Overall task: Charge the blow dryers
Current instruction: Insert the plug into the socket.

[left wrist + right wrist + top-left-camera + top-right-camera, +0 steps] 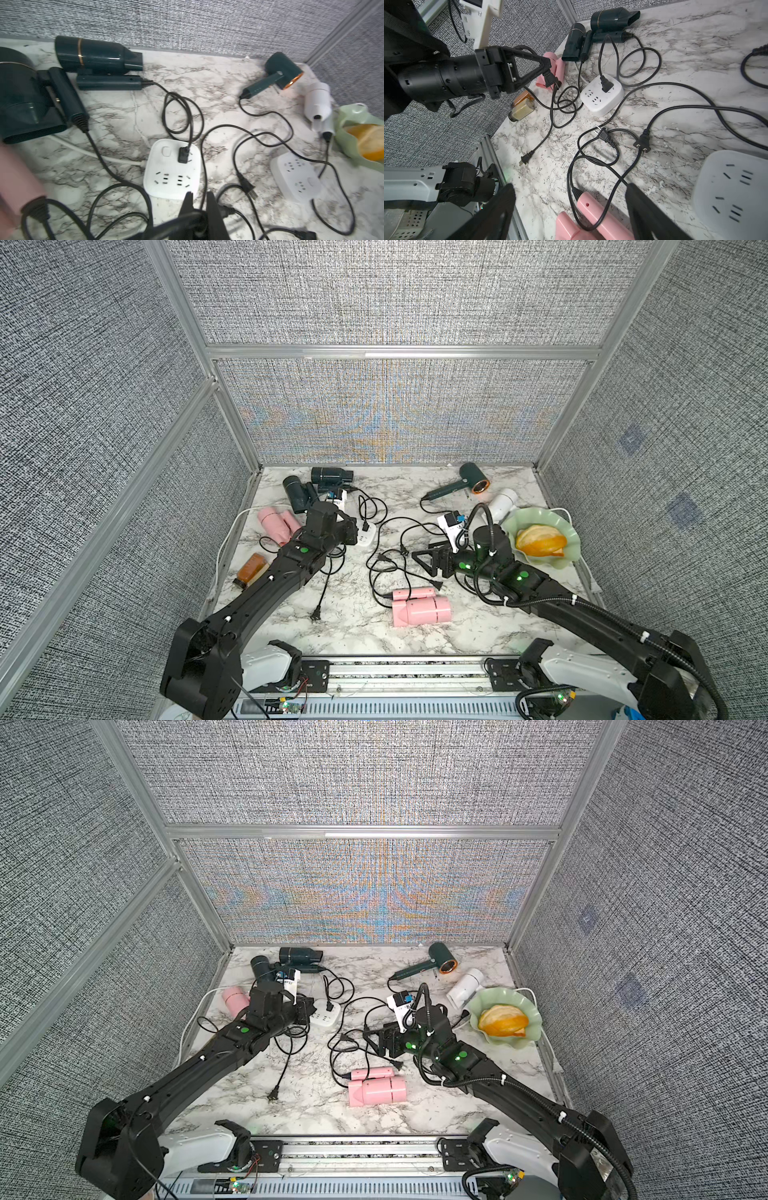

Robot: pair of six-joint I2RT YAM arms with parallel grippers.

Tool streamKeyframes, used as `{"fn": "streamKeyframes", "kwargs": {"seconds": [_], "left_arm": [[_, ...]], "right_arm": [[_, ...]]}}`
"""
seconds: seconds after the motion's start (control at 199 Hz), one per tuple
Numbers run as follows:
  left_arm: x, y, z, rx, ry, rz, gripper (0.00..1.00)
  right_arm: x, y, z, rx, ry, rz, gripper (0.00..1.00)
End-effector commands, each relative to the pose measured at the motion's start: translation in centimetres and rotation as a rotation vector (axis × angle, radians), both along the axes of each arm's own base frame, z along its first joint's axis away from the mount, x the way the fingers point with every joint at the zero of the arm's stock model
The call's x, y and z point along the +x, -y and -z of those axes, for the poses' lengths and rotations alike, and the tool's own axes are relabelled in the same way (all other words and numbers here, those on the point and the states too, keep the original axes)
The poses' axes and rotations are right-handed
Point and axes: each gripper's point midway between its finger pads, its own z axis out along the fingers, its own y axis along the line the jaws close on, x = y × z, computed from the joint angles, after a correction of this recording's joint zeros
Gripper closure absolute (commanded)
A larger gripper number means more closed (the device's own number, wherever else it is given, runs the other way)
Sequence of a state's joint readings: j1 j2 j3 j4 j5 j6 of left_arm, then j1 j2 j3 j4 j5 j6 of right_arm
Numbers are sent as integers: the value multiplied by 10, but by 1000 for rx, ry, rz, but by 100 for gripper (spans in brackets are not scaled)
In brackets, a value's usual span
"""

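Nearest the rail: noted one pink blow dryer point(419, 605) lying flat on the table point(353, 635), cord trailing off toward mid-table. Spotted a bare plug point(316, 616) to its left, unseated.

Logged right jaws spread wide and empty, hanging low just beyond that dryer and aimed toward a pair of loose plugs point(642, 143). Probably lined up to pick one.

Logged left jaws pinched narrow on a black plug point(550, 80), lifted clear of the table just short of the left power strip point(365, 537). Judged as carried there for a free socket. Cannot trace which dryer owns it; too tangled.

Counted one seated plug point(184, 154) in that strip, cord running back to a dark teal dryer point(330, 477). Found the right power strip point(297, 176) with no plug in view.

Farther back at left: second pink dryer point(276, 522) and second teal dryer point(297, 493). At right rear: copper-ringed green dryer point(471, 481) and white dryer point(503, 504).

Judged one of six connected, so early going. Expect crossed cords to snag and drag the light dryers.
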State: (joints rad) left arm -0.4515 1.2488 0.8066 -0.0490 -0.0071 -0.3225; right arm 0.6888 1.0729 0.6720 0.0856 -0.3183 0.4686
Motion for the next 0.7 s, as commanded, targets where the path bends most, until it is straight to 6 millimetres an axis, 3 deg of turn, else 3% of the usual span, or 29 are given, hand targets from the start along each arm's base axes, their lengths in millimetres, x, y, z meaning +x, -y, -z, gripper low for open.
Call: {"fn": "streamKeyframes", "kwargs": {"seconds": [0.0, 0.261, 0.698], "left_arm": [[21, -14, -5, 24, 98, -75, 98], [37, -13, 19, -6, 110, -38, 98], [47, 1, 54, 5, 94, 51, 96]], "right_arm": [[5, 0, -4, 15, 30, 25, 15], [6, -5, 1, 22, 21, 23, 14], [11, -14, 10, 11, 3, 6, 13]]}}
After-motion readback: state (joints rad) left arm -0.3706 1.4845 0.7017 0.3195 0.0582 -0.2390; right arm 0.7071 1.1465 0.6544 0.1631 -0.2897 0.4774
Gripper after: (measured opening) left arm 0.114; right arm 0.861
